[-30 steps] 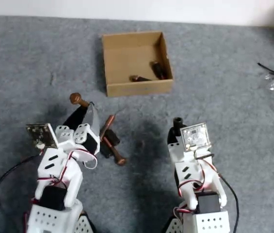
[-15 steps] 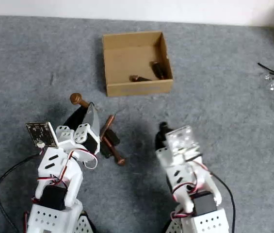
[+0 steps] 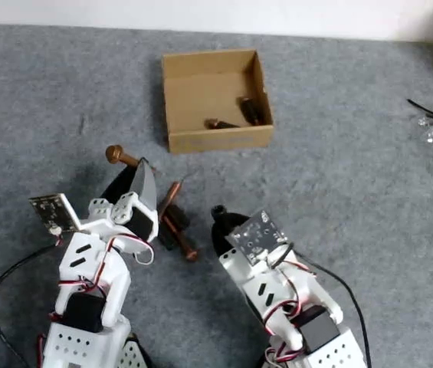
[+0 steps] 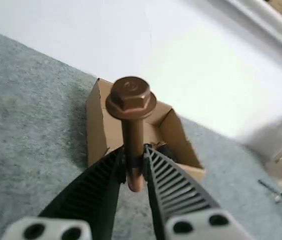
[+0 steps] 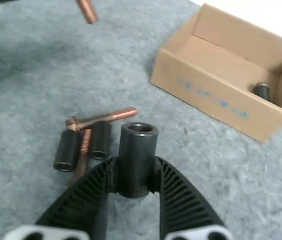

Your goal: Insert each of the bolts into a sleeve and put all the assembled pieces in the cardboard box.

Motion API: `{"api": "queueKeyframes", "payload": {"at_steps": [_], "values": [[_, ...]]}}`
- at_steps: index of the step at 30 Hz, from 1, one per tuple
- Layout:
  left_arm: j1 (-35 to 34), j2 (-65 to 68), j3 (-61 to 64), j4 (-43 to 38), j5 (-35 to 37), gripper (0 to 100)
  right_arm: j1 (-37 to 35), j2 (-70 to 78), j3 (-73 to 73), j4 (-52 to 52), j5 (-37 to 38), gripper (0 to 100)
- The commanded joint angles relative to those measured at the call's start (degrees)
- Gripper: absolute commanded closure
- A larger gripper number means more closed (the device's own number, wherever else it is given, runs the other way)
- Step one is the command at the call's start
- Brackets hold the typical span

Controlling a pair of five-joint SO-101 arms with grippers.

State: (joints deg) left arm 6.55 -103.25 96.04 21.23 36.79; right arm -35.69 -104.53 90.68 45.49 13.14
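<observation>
The box (image 3: 214, 139) stands on the far side of the grey table (image 3: 354, 192) with its open top upward. I judge it is placed there so that both arms can reach it. Two dark pieces (image 3: 248, 110) lie inside, near its right wall. The left end effector (image 4: 133, 165) is closed on a bolt (image 4: 132, 120) and the right end effector (image 5: 136, 172) is closed on a sleeve (image 5: 137, 152), so I think each arm holds one half of the next assembly, raised over the table on the near side of the box. The bolt is clamped low on its shank. Its long axis runs across the fingers, and its hexagonal head sticks out to one side. The sleeve is clamped around its lower half, its axis also across the fingers, and its open bore faces up. Because the bolt tip sticks out opposite the head, I judge that it is free to enter the bore in this grip. Between the arms, two loose bolts (image 5: 106, 116) and two loose sleeves (image 5: 101, 140) lie flat on the table, close together.
</observation>
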Motion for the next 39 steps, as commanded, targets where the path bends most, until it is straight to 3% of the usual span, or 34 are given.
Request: {"api": "queueKeyframes", "payload": {"at_steps": [1,8,14,18,25,31,39], "values": [[0.8,-0.1,0.5,-1.8,3.6,100,-2.2,-0.7,-3.6,-4.4,-0.2,99.4],[2.7,-0.1,-3.0,-1.2,5.7,100,-2.9,-0.7,-2.1,-10.4,2.8,99.4],[10.7,-0.1,-12.7,16.2,5.5,100,-5.8,-0.7,2.2,-12.4,6.9,99.4],[11.5,-0.1,-18.0,21.8,5.5,100,-6.2,-0.7,4.0,-12.4,8.5,99.4],[11.5,-0.1,-18.2,22.8,5.5,100,-6.0,-0.7,4.2,-12.4,8.6,99.4],[18.7,-0.1,-16.3,23.7,2.5,100,-6.0,-0.7,4.2,-12.4,8.6,99.4],[19.6,-0.1,-14.1,23.7,0.9,100,-5.9,-0.7,4.2,-12.4,8.6,99.4]]}}
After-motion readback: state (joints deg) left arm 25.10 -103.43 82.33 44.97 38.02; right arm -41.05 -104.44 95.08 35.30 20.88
